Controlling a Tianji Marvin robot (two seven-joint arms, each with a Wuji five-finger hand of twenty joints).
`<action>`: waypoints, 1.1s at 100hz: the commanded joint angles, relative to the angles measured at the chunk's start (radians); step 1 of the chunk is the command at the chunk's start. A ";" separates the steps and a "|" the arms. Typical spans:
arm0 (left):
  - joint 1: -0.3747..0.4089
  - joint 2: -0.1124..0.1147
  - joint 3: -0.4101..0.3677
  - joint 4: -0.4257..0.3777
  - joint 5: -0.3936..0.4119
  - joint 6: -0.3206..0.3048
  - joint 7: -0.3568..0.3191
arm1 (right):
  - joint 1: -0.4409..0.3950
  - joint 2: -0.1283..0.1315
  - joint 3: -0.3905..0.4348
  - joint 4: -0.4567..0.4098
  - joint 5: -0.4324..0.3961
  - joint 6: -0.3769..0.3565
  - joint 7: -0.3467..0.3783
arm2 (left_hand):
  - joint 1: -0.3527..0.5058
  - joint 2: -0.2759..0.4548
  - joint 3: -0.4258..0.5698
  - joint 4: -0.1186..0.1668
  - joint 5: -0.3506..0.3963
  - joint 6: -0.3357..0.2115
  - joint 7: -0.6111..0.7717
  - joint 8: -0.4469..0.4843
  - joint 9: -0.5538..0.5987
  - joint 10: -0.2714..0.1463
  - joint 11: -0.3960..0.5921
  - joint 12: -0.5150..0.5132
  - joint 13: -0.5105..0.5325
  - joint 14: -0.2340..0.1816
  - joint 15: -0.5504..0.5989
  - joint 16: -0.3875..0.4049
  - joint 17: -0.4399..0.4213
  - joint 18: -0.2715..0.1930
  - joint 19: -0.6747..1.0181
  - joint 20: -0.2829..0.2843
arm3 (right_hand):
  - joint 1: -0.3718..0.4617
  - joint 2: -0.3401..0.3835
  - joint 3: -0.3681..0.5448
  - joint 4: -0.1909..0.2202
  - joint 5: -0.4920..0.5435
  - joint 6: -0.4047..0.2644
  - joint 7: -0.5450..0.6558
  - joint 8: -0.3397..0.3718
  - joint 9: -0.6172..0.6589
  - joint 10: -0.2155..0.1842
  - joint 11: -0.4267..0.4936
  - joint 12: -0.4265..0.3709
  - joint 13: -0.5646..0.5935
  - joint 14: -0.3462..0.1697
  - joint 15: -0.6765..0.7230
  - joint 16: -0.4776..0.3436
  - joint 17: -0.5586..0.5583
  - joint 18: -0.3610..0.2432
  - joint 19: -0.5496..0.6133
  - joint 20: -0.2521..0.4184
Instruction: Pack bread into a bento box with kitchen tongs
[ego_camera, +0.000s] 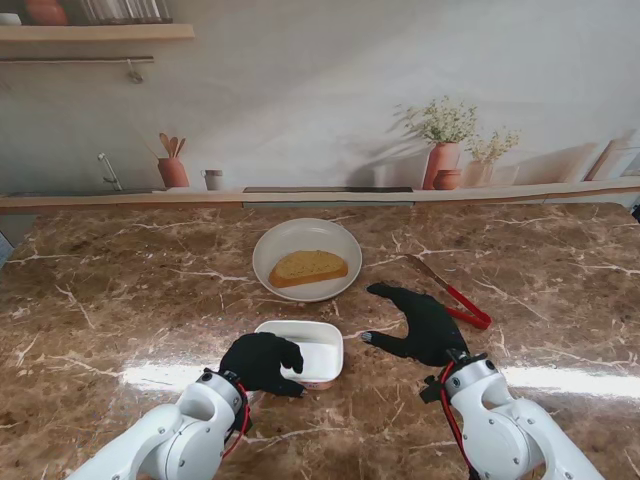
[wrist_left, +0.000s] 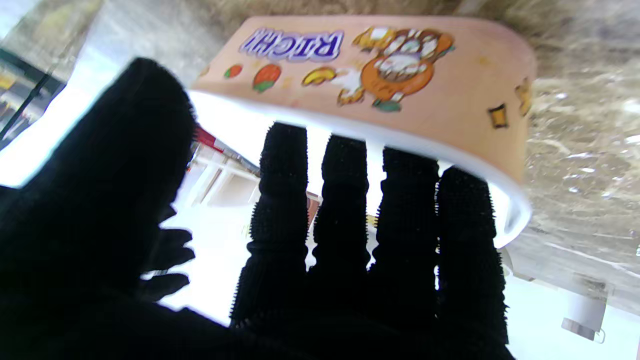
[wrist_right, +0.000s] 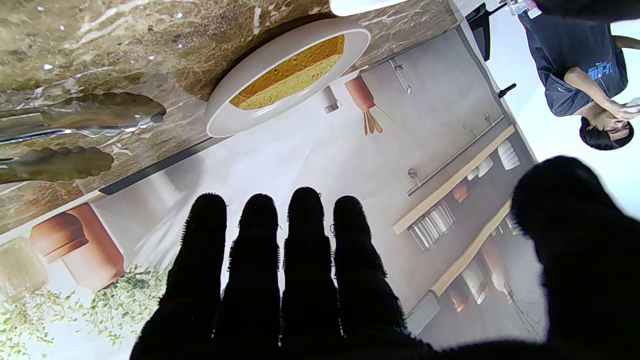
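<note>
On the marble table (ego_camera: 120, 300), my plate (ego_camera: 307, 259) sits far centre with the bread (ego_camera: 308, 267) on it, and the bento box (ego_camera: 305, 352) lies near me, just this side of it. My left hand (ego_camera: 262, 362) is opening at the box's near-left rim, fingers curled on it. My right hand (ego_camera: 425, 325) hovers spread and empty. Just to its right lie the tongs (ego_camera: 452, 293), long axis running far-left to near-right, red handle end nearer, so the right hand takes them.
</note>
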 joint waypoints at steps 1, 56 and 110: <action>0.021 -0.011 -0.007 -0.015 -0.012 -0.011 0.042 | -0.008 -0.003 0.004 0.005 -0.001 0.008 0.010 | -0.064 0.025 -0.045 0.022 -0.034 0.022 -0.045 0.013 -0.054 0.006 -0.017 -0.023 -0.049 0.005 -0.044 -0.022 -0.040 -0.027 -0.035 -0.001 | 0.012 0.012 -0.022 0.034 0.011 -0.023 0.004 -0.013 0.004 -0.024 -0.001 0.015 0.013 -0.013 0.003 0.014 0.002 -0.002 0.008 0.020; 0.121 -0.055 -0.335 -0.044 -0.168 -0.200 0.191 | 0.034 0.027 0.168 0.043 -0.159 0.108 0.121 | -0.045 0.223 -0.436 0.077 -0.306 0.088 -0.429 -0.156 -0.492 -0.043 -0.178 -0.167 -0.512 -0.087 -0.355 -0.271 -0.349 -0.174 -0.457 -0.135 | -0.004 -0.120 0.030 0.027 -0.065 0.011 -0.030 -0.015 -0.076 -0.023 -0.028 0.013 -0.090 -0.041 -0.033 0.005 -0.092 -0.027 -0.087 0.007; 0.068 -0.032 -0.439 0.049 -0.258 -0.319 0.025 | 0.291 0.065 0.030 0.354 -0.221 0.326 0.292 | 0.026 0.295 -0.617 0.108 -0.381 0.083 -0.485 -0.189 -0.614 -0.080 -0.209 -0.189 -0.639 -0.164 -0.419 -0.329 -0.445 -0.240 -0.564 -0.186 | -0.075 -0.177 0.030 -0.019 -0.284 0.163 -0.251 -0.317 -0.467 0.027 -0.107 0.062 -0.431 -0.070 -0.073 0.026 -0.321 -0.081 -0.244 0.131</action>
